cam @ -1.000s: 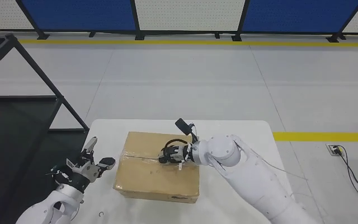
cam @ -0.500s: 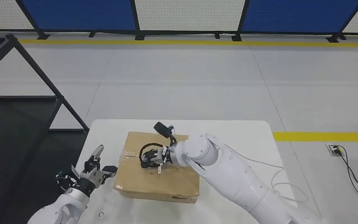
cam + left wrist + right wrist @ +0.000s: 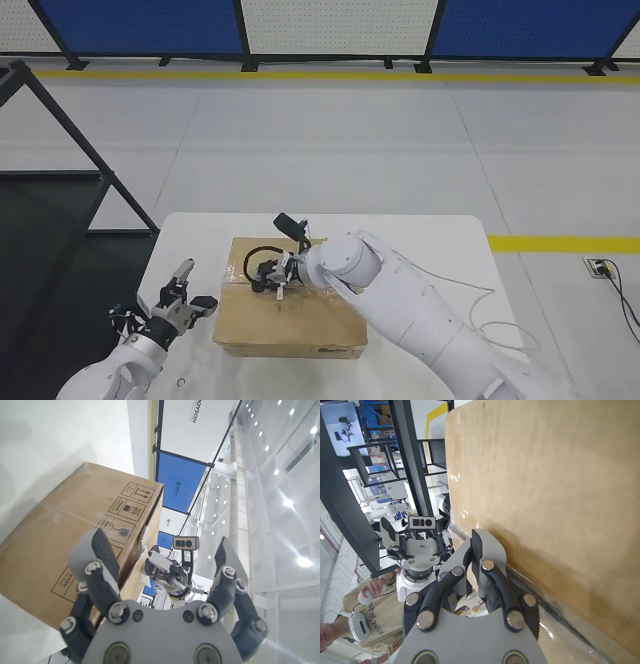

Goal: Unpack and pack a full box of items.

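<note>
A closed cardboard box (image 3: 300,318) with a clear-taped top seam sits on the white table (image 3: 430,240). My right gripper (image 3: 266,279) lies on the box top at the left end of that seam, fingers shut; in the right wrist view the right gripper (image 3: 475,543) presses against the box (image 3: 545,487) beside the tape, and I cannot make out anything held. My left gripper (image 3: 193,290) hangs open just off the box's left side. In the left wrist view the left gripper (image 3: 162,545) points past the printed side of the box (image 3: 75,525).
A black metal rack (image 3: 60,160) stands off the table's left edge, close behind the left arm. The box's back edge lies near the table's back edge. Beyond the table is grey floor with a yellow line (image 3: 560,243).
My right gripper has slid left along the top seam, from the box's middle to its left end. The box has shifted slightly right. My left gripper has come a little closer to the box.
</note>
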